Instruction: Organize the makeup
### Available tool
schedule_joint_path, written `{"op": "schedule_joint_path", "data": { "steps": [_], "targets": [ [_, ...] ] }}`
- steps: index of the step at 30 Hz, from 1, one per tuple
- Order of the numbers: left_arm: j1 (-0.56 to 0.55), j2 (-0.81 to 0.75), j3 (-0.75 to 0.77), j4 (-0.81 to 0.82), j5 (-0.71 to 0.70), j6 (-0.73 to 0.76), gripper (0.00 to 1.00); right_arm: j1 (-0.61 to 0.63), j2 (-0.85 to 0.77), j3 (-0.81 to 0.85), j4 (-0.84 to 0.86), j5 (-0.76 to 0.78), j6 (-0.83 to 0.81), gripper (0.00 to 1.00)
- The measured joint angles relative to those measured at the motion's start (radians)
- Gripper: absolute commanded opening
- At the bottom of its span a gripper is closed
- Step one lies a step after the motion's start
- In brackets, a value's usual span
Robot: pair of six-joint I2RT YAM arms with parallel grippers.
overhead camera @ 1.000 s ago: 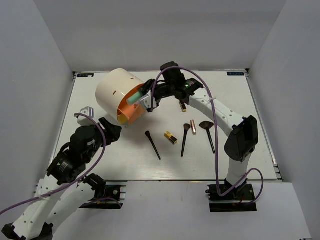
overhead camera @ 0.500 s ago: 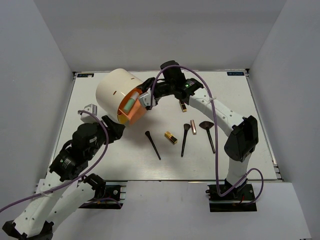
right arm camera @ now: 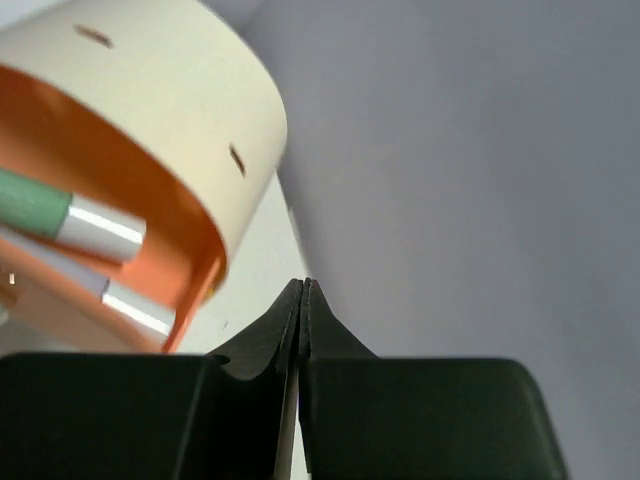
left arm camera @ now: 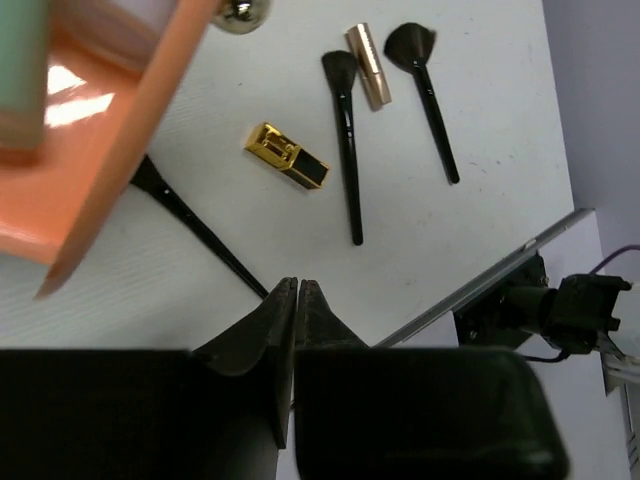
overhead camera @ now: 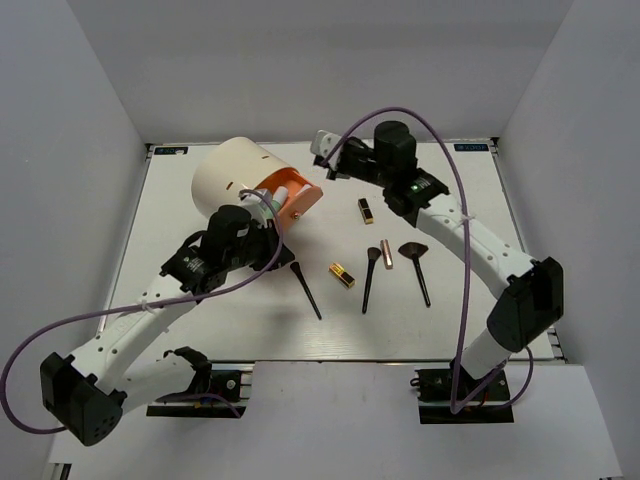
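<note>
While the left hand [left arm camera: 297, 285] and right hand [right arm camera: 303, 285] are closed and empty, brushes [overhead camera: 370, 280] and lipsticks [overhead camera: 342, 275] lie mid-frame on the desk [overhead camera: 470, 290]. The next pick should open one hand wide, straddle one brush crosswise, then feed the drawer [overhead camera: 298, 197], upper left.

A cream cylinder [overhead camera: 232, 178] with orange front lies on the white table [overhead camera: 400, 322].
</note>
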Motion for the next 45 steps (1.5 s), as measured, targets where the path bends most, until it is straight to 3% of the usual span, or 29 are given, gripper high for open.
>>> {"op": "schedule_joint_path", "data": {
  "steps": [6, 13, 26, 45],
  "targets": [
    [-0.002, 0.033, 0.027, 0.032, 0.016, 0.024, 0.28, -0.094, -0.12, -0.21, 0.006, 0.017, 0.178, 0.0],
    [-0.015, 0.109, 0.119, 0.03, -0.148, 0.045, 0.28, -0.103, -0.171, -0.342, -0.012, -0.007, 0.269, 0.0],
    [-0.097, 0.311, 0.312, -0.042, -0.41, 0.166, 0.28, -0.133, -0.209, -0.394, -0.008, -0.037, 0.33, 0.0],
    [-0.13, 0.433, 0.372, -0.087, -0.743, 0.222, 0.29, -0.146, -0.208, -0.399, -0.003, -0.069, 0.356, 0.0]
  ]
}}
